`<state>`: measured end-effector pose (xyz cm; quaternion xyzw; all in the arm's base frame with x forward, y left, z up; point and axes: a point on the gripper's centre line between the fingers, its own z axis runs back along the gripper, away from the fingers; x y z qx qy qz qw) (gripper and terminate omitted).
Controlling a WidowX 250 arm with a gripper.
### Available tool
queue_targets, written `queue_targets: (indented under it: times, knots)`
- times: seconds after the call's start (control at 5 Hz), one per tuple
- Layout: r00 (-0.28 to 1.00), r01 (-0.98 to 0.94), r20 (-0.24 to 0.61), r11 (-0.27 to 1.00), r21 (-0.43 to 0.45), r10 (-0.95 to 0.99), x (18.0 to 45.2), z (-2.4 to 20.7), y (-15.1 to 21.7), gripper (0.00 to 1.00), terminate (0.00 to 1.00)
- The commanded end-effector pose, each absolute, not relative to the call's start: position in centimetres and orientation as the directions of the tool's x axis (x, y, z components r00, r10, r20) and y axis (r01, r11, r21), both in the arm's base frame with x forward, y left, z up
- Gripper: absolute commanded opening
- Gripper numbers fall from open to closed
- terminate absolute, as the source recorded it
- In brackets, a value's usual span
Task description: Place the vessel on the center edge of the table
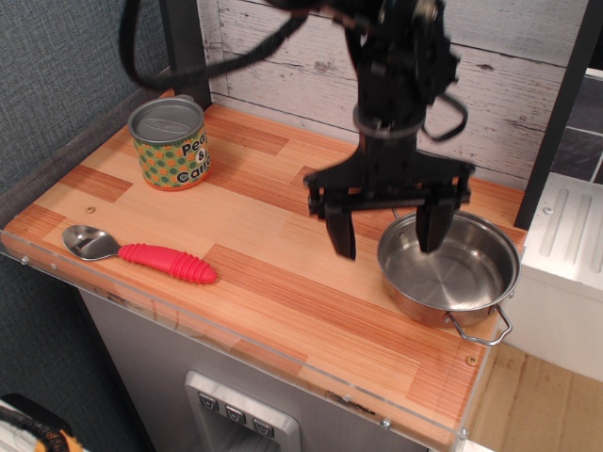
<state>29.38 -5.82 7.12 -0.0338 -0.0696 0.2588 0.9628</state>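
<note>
Observation.image view looks down on the wooden counter (pixel 254 221) from the front. The vessel (pixel 450 270) stands on the right part of the counter, close to the right end and well back from the front edge; one wire loop handle points toward the front right corner, and the other handle I cannot find, because the arm covers that side. The hand (pixel 386 226) hangs above the counter with its two fingers wide apart and it holds nothing. The left finger (pixel 342 229) points down over bare wood just beside the vessel, and the right finger is in front of the vessel's back rim; if it touches the steel or floats above it, I cannot tell from this angle. The upper part of the arm is cut off by the top of the picture. At the back left stands a patterned tin can (pixel 171 143), upright, and its label is only partly readable. Near the front left edge lies a spoon (pixel 138 251) with a red ribbed handle. The front of the counter has a clear plastic rim (pixel 236 344).
</note>
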Motion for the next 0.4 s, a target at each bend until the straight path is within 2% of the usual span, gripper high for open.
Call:
queue_targets:
  times: [0.0, 0.2]
  knots:
    - [0.863, -0.487, 0.136, 0.873, -0.03, 0.486, 28.2, 10.9, -3.0, 1.0, 0.0]
    - [0.871, -0.471, 0.156, 0.882, -0.001, 0.465, 28.1, 11.9, -1.2, 1.0, 0.0]
